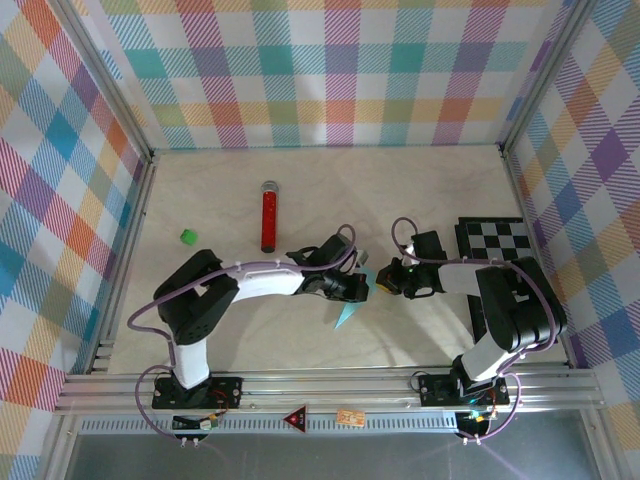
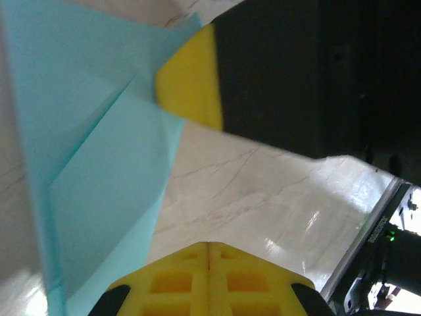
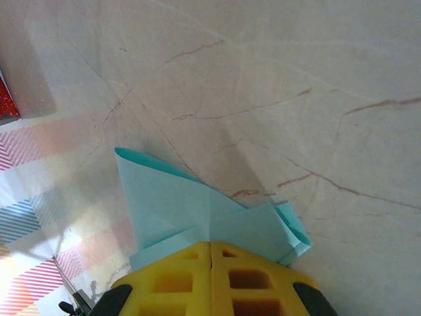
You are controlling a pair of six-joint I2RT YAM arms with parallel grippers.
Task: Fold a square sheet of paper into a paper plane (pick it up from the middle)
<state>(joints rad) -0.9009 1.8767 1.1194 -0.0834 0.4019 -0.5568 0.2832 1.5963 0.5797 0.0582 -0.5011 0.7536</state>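
The light cyan sheet of paper [image 1: 348,313] is folded into a narrow pointed paper plane with its tip toward the near edge of the table. My right gripper [image 1: 383,282] is shut on its wide end; in the right wrist view the layered folds [image 3: 177,204] fan out from between the closed yellow jaws [image 3: 210,245]. My left gripper [image 1: 362,287] sits close beside it, facing the right one. Its jaws [image 2: 209,245] are shut with nothing between them, and the paper [image 2: 99,164] lies to their left. The right gripper's yellow fingertip [image 2: 191,82] touches the paper's upper edge.
A red glittery tube [image 1: 269,215] lies behind the left arm, with a small green cube [image 1: 186,237] to its left. A black-and-white checkered board [image 1: 497,238] lies at the right, partly under the right arm. Plaid walls enclose the table; a metal rail [image 1: 330,385] runs along the front.
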